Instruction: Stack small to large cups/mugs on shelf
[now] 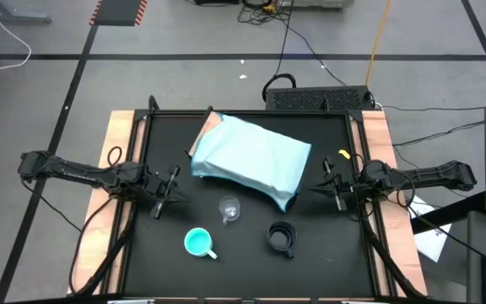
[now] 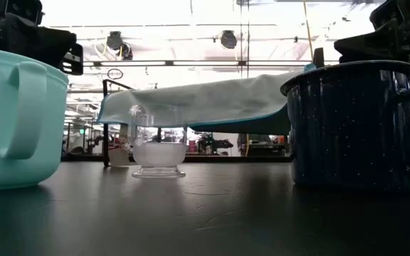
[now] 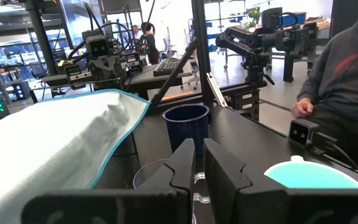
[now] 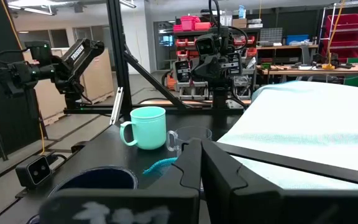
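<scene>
The light blue shelf [image 1: 251, 159] stands slantwise at the table's far middle. Three cups stand upright on the black tabletop, near of it: the tiny clear glass cup [image 1: 229, 208] in the middle, the teal-inside mug [image 1: 197, 242] with its teal handle at the near left, and the black mug [image 1: 281, 237] at the near right. They also show in the low view: teal mug [image 2: 13, 121], glass cup [image 2: 159, 146], black mug [image 2: 354, 124]. My left gripper [image 1: 169, 192] hovers shut and empty left of the cups. My right gripper [image 1: 332, 187] hovers shut and empty right of the shelf.
A small yellow object [image 1: 342, 154] lies near the table's right edge, beside the shelf. Wooden side rails [image 1: 121, 143] border the table. A person [image 3: 347, 74] sits beyond the table in the left wrist view. Bare tabletop [image 1: 243, 270] lies along the near edge.
</scene>
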